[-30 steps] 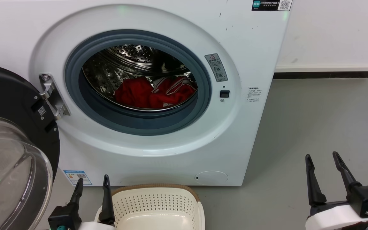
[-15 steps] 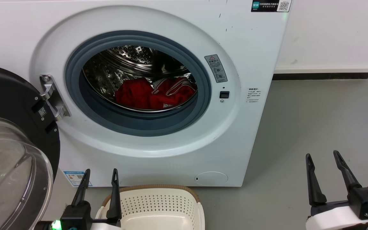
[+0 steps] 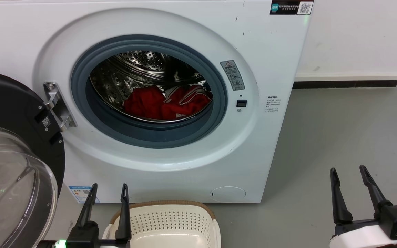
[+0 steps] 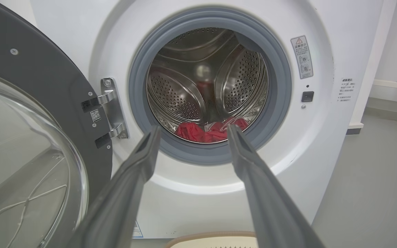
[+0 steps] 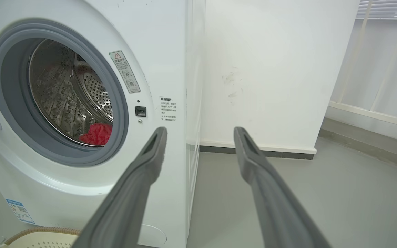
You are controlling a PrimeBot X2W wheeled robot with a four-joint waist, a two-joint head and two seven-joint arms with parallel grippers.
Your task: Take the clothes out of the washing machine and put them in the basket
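Head view catches white trim on clothes (image 3: 146,103)

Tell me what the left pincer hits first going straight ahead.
Probably the clothes low in the drum; the left pincer aims just over the lower lip of the grey seal, which it might clip instead.

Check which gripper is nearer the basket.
Left. The left gripper sits at the left edge of the basket, open. The right gripper is well off to the basket's right, across grey floor, also open.
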